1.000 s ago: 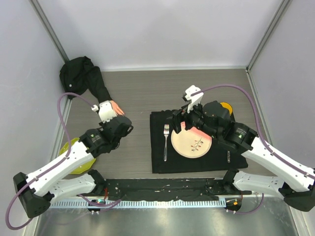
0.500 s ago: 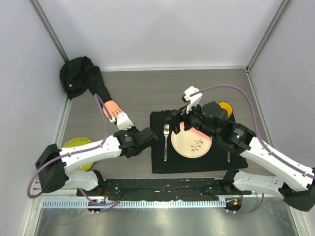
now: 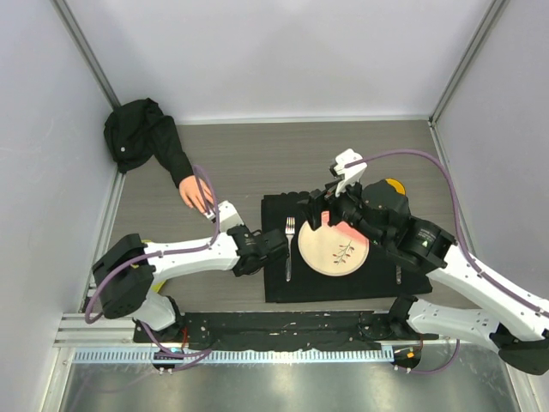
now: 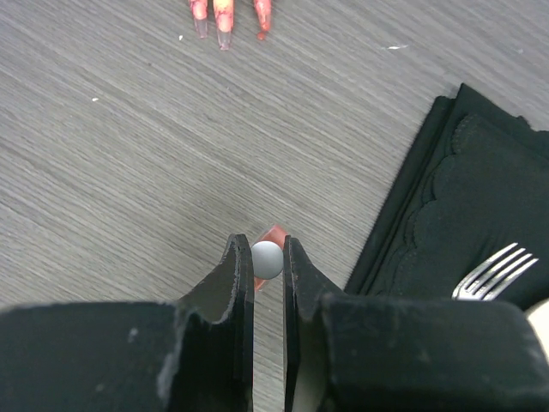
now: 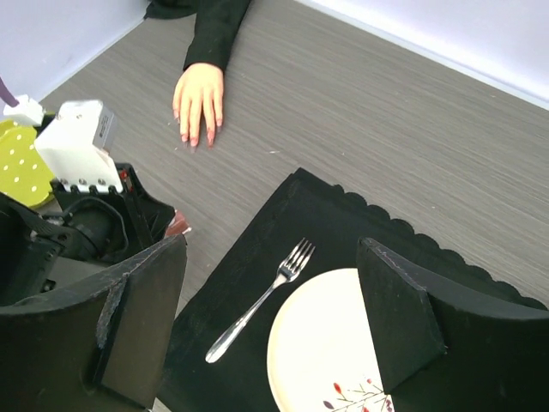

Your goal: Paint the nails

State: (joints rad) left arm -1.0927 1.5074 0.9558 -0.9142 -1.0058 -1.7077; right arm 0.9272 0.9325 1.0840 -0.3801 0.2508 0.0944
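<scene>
- Claw, left (image 4: 268, 249): clenched on white-capped polish piece (image 4: 268, 259), pointed toward the nails (image 4: 225, 36), apparently for your next stroke.
- Claw, right (image 5: 270, 249): released, idle above plate (image 5: 317, 343), out of your way.

You are looking down at a grey wood-grain table (image 3: 257, 150) that is sitting inside plain pale walls (image 3: 274, 51). Metal posts (image 3: 84, 53) are running up the two far corners. Soft, even light is falling across the surface, and a brushed steel strip (image 3: 283, 388) is gleaming along the near edge.
</scene>
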